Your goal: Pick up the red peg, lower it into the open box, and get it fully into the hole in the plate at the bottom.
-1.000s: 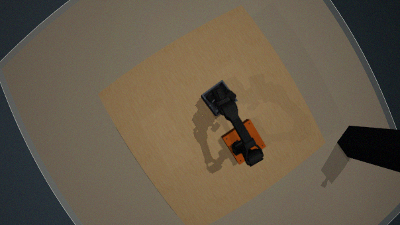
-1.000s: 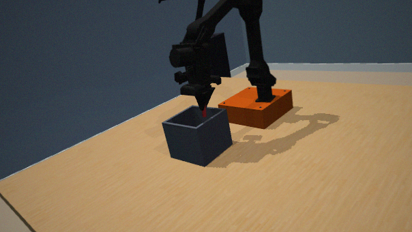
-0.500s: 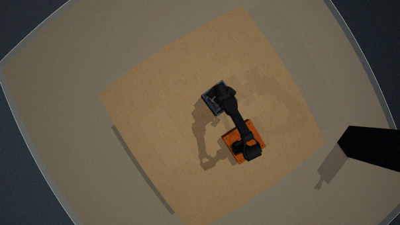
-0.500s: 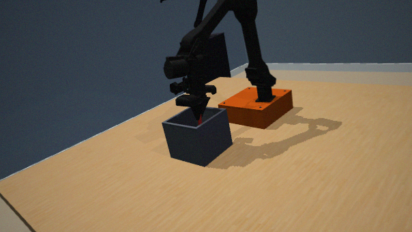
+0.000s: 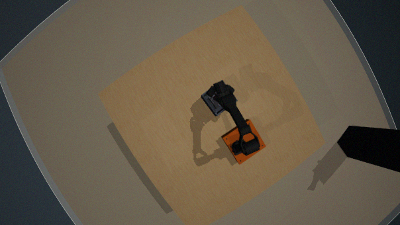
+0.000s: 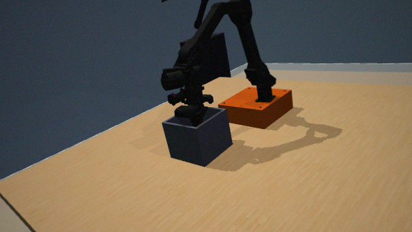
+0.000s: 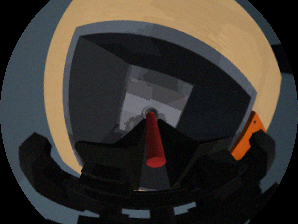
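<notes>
We observe the gripper [image 6: 198,123] [image 7: 151,122] nearly closed, clamped on the red peg [image 7: 155,142]. In the wrist view, the peg's far end overlaps the plate's hole [image 7: 150,113]; we cannot tell its insertion depth.

exterior: peg [image 7: 154,137] hidden by box wall [image 6: 184,141] | wrist: tip's seating unclear, perhaps
</notes>
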